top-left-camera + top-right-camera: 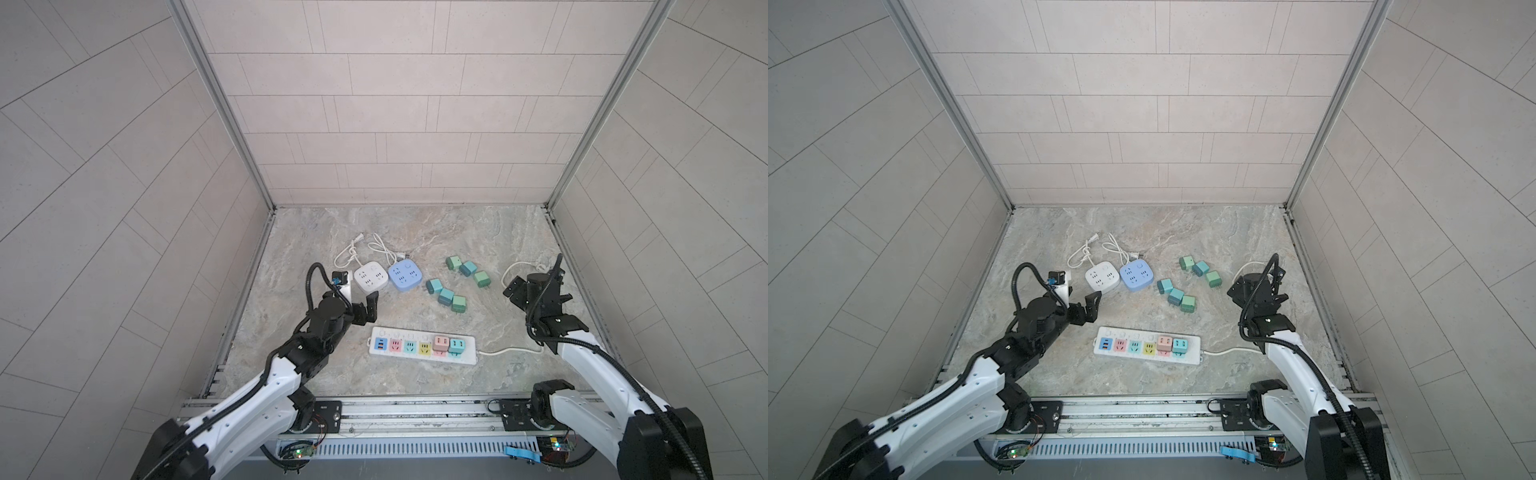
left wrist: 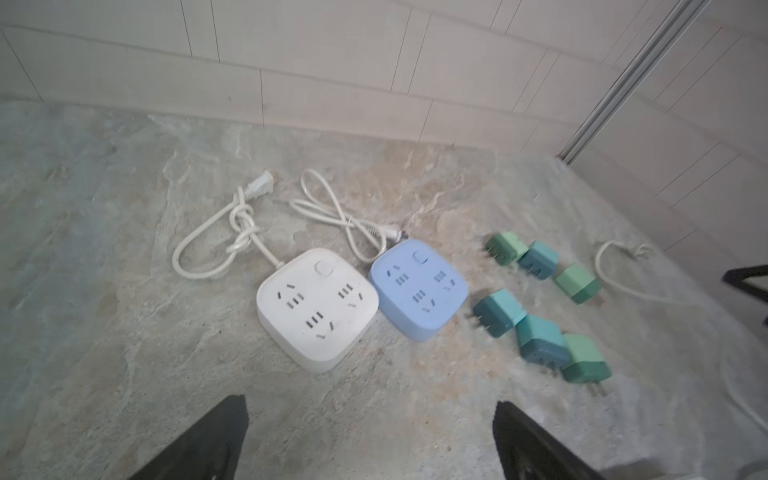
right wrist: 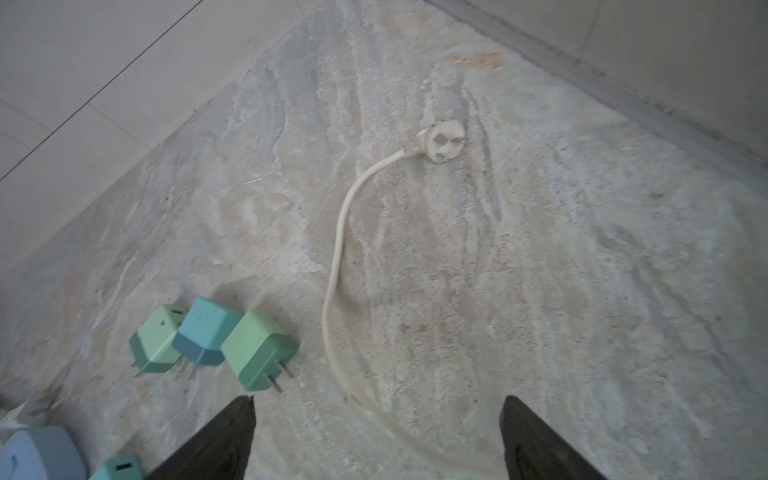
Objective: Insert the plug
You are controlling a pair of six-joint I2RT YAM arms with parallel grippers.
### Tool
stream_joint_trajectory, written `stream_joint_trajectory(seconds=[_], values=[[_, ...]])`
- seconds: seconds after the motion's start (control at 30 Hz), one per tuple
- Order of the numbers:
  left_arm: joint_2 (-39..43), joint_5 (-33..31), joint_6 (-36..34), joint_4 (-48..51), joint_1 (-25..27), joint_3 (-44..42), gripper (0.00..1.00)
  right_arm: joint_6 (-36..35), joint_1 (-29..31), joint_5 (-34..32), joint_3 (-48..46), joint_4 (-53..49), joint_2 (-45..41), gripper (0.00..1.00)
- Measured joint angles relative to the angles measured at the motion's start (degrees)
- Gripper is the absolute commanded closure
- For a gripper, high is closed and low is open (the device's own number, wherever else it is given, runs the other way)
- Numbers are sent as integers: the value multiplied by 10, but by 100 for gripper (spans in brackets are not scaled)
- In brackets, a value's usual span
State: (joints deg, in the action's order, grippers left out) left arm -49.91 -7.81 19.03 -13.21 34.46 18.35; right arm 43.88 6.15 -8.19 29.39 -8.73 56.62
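**A:** Which arm should go for a plug? Both look empty to me: left gripper (image 2: 370, 403) and right gripper (image 3: 376, 401) each have their jaws spread wide.

**B:** Right one, I reckon. The light green plug (image 3: 257, 351) lies on its side just ahead of that gripper, off toward the robot's left, prongs aimed roughly back at it. The power strip (image 1: 422, 345) sits behind both grippers, lengthwise across, so it's grab, then pull back.
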Motion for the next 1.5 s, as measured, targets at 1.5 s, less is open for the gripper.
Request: stream_joint_trajectory(seconds=[1.5], values=[[-41,-11,238,-17,25,86,0,-80,271,-11,198,-93,381,43]])
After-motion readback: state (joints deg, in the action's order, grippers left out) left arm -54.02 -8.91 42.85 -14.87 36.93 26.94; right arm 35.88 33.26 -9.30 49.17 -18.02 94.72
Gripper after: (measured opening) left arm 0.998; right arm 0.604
